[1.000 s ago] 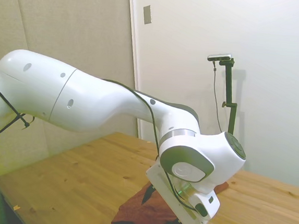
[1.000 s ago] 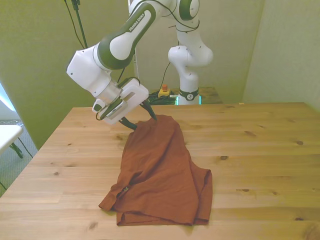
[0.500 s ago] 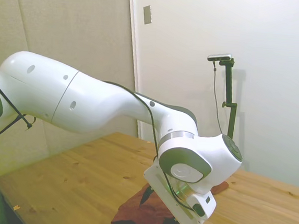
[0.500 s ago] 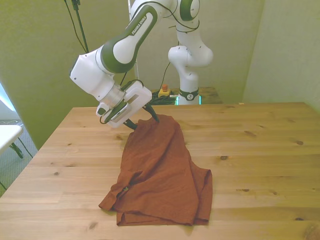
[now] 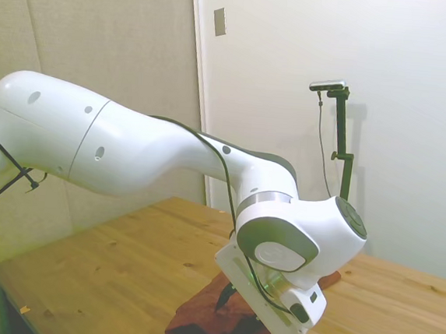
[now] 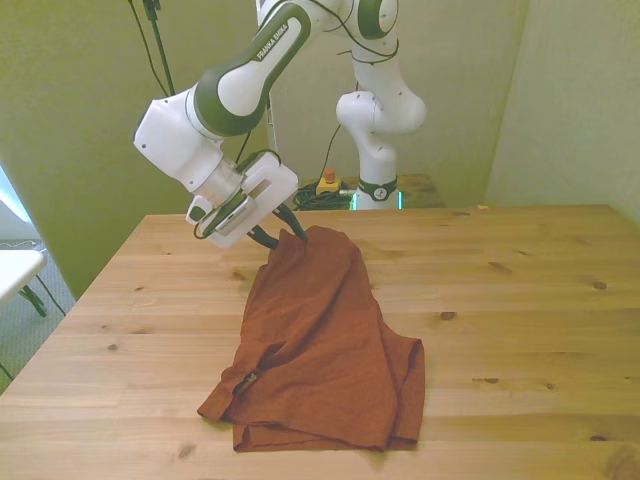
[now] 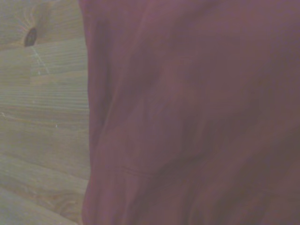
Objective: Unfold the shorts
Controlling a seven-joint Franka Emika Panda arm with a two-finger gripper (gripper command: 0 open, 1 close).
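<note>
The rust-red shorts [image 6: 320, 340] lie folded and rumpled on the wooden table [image 6: 520, 300], stretching from near the far edge toward the near edge. My gripper [image 6: 282, 232] is at their far edge, tilted down, shut on a pinch of cloth that rises to a small peak. From the side, the white hand covers most of the shorts [image 5: 209, 326], and only one dark fingertip of the gripper [image 5: 227, 294] shows against the cloth. Close up, the wrist view is filled by the shorts [image 7: 197, 112], with bare table [image 7: 42, 117] beside them.
The robot's base [image 6: 378, 150] stands behind the table's far edge, with a small yellow and red button box [image 6: 327, 184] beside it. Bare wood [image 6: 150, 300] lies on both sides of the shorts. A dark slit [image 6: 247, 378] shows near their front corner.
The fingers have drawn closer together at the far edge of the shorts. The hand has barely moved, the fingers pinching the cloth edge up into a small peak.
</note>
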